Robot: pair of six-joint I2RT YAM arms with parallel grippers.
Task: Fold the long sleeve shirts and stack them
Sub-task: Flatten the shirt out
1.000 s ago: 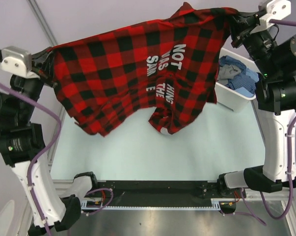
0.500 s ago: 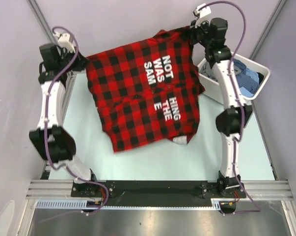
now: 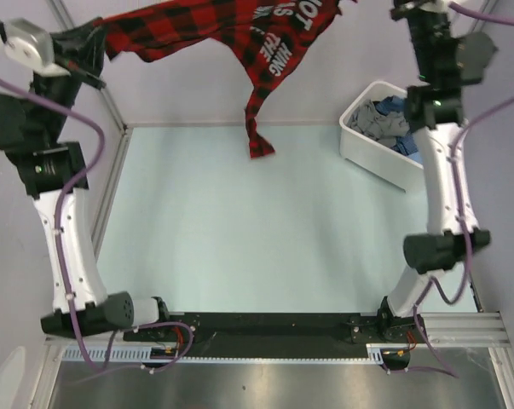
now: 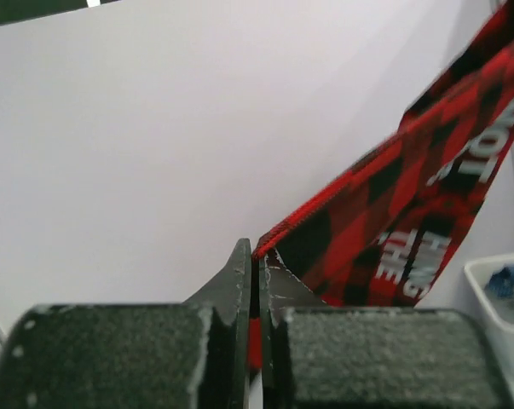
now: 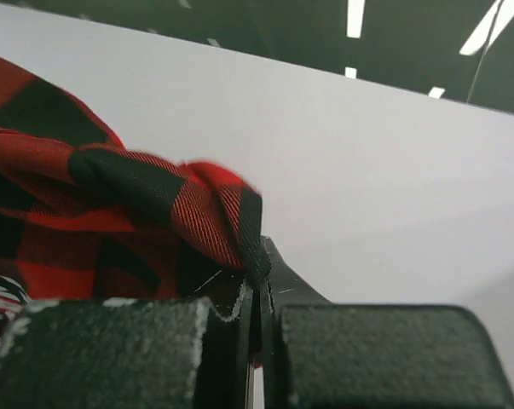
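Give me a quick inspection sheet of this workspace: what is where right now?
Surface: pale table, white tub at its far right.
Job's things: red-and-black shirt held in the air between both grippers, one part dangling; blue and grey shirts in the tub.
Clutter: nothing seen.
Grippers: left gripper and right gripper each shut on the shirt.
Cables: purple cables loop on both sides.
Surroundings: plain pale walls, metal rail at near edge.

Robotics laboratory test cell. Plain pale enclosure walls (image 3: 180,94) surround a pale green table (image 3: 239,221); an aluminium extrusion rail (image 3: 482,325) along its near edge carries a cabled left arm (image 3: 65,230) and right arm (image 3: 444,187); ceiling strip lights (image 5: 355,17) show above the wall.
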